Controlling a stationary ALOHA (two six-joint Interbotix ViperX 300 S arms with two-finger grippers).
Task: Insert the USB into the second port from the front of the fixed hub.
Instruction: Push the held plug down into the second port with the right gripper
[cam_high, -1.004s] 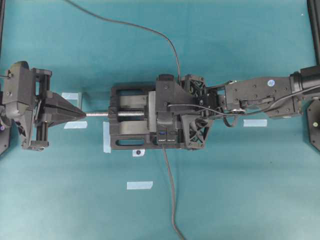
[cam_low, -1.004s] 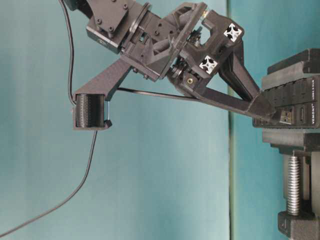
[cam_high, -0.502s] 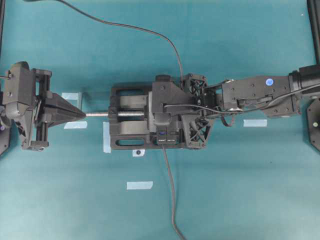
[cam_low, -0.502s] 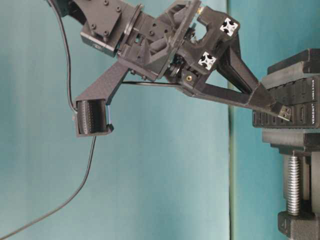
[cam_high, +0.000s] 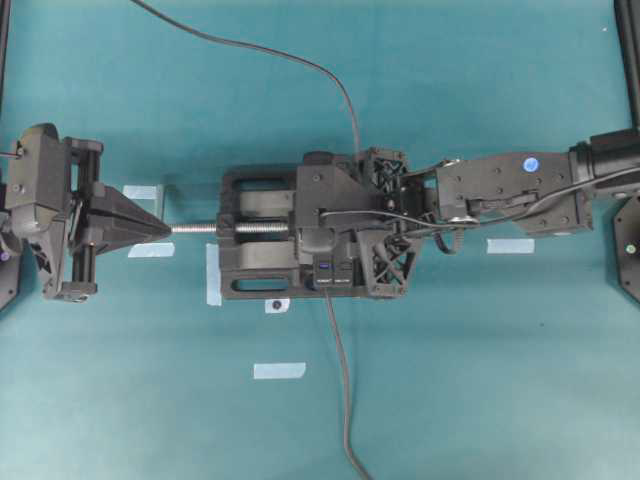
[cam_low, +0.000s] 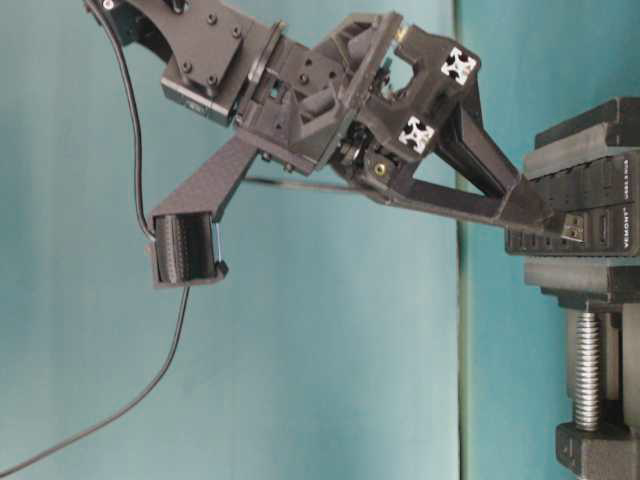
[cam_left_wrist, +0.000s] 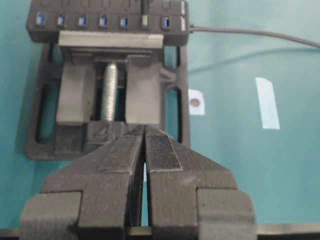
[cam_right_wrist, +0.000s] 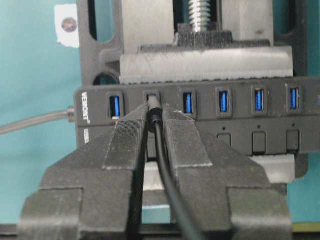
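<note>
- On my table-level feed, the right gripper (cam_low: 535, 210) now carries its tips flatter than a second ago: then the plug's silver tip was already at the strip's face, half a second ago it sat tilted at the face, and now it lies nearly level against it.
- From overhead, the right arm's wrist block has slid left over the clamp, and about as much of the strip's near end shows as before.
- The left gripper (cam_high: 150, 225) has not moved in that second; on its wrist feed its ribbed black fingers (cam_left_wrist: 159, 152) are pressed together on nothing, pointed at the silver threaded screw (cam_left_wrist: 109, 90) of the wide black vise (cam_left_wrist: 45, 125).
- On my right wrist feed, the right gripper's jaws are clamped on the small black USB plug (cam_right_wrist: 153, 109), with its thin glossy black cable (cam_right_wrist: 165, 170) running back between them toward the camera.
- The plug's long axis lies along the fingers, tip pointing away from the camera into the socket face of the long narrow black USB hub (cam_right_wrist: 240, 120).
- The plug sits at the second socket from the end labelled with white lettering; one blue socket (cam_right_wrist: 115, 105) is open on its left, five on its right.
- How deep it is seated I cannot tell.
- The hub is held in the vise jaws, on the teal table surface (cam_high: 480, 380).
</note>
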